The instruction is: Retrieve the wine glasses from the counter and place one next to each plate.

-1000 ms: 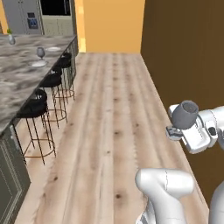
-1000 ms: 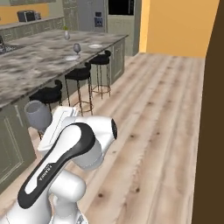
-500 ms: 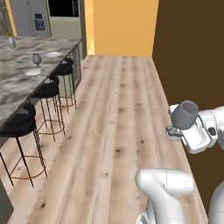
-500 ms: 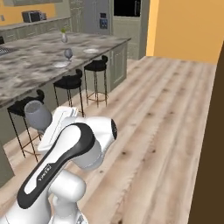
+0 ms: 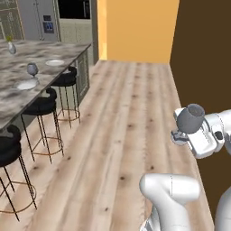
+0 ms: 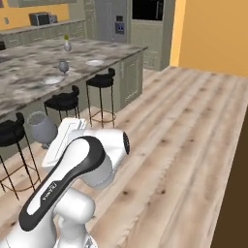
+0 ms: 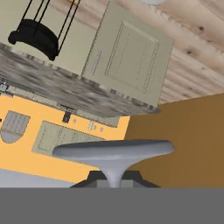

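Note:
My gripper (image 5: 181, 135) is shut on the stem of a grey-blue wine glass (image 5: 191, 118), held upright over the wooden floor at my right side. From the other side the held glass (image 6: 41, 127) sits just left of my arm. In the hand view its round base (image 7: 113, 151) spans the frame above my dark fingertips (image 7: 94, 177). A second wine glass (image 5: 32, 69) stands on the island beside a white plate (image 5: 26, 84). Another plate (image 5: 54, 62) lies further along with no glass beside it. The counter (image 6: 29, 28) runs along the orange back wall.
Black stools (image 5: 67, 79) line the near side of the island (image 5: 13, 101). A grey vase with a sprig (image 5: 11, 46) stands at its far end. A brown wall (image 5: 203, 67) rises close on my right. Open wooden floor (image 5: 126, 117) stretches ahead toward an orange wall.
The base has moved, so the whole scene has shifted: the island and stools now sit nearer. The glass stays held in the same pose.

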